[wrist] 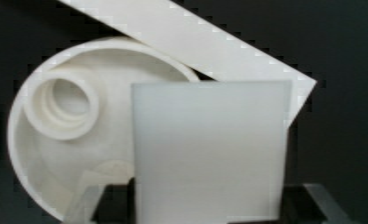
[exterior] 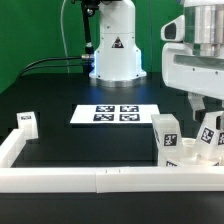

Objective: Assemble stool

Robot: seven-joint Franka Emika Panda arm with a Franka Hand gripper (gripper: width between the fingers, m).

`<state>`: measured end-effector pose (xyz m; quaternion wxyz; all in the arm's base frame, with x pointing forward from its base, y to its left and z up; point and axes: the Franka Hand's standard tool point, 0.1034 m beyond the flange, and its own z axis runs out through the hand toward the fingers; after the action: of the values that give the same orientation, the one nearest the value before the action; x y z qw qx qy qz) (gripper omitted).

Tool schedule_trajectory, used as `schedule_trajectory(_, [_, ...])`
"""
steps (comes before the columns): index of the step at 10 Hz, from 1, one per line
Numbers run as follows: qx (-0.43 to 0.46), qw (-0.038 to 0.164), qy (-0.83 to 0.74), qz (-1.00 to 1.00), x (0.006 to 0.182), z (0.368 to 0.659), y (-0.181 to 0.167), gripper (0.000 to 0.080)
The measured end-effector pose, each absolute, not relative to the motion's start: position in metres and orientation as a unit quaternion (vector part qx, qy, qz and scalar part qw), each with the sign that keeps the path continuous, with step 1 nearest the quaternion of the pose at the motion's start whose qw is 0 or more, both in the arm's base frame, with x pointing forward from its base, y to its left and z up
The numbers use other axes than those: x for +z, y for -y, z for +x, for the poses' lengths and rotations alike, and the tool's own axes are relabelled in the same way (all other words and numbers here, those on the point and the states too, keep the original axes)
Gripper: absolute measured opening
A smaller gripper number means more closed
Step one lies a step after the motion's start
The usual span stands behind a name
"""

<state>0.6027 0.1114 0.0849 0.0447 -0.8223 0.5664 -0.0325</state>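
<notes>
In the wrist view a chunky white leg (wrist: pixel 206 150) stands between my gripper's (wrist: pixel 216 205) dark fingers (wrist: pixel 113 200), and the jaws are shut on its sides. Behind it lies the round seat disc (wrist: pixel 65 150), its round socket showing beside the leg. In the exterior view the gripper (exterior: pixel 207 112) hangs at the exterior view's right over the tagged held leg (exterior: pixel 211 136) and the seat disc (exterior: pixel 188 156). Another tagged leg (exterior: pixel 165 133) stands upright just to the exterior view's left of it. A third leg (exterior: pixel 25 122) rests by the rail at the far left.
The long white border rail (exterior: pixel 100 178) runs along the front and up the exterior view's left side, and it crosses behind the disc in the wrist view (wrist: pixel 199 40). The marker board (exterior: pixel 115 114) lies mid-table. The robot base (exterior: pixel 116 50) stands at the back.
</notes>
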Motion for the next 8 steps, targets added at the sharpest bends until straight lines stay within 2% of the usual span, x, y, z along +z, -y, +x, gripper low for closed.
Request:
schedule_trajectory(5, [-0.006,0.103,-0.814,-0.571,0.0839,0.6039,-0.1091,0.034])
schedule_trajectory(8, [0.001,0.106,-0.839,-0.534,0.0833,0.6036,-0.1104,0.034])
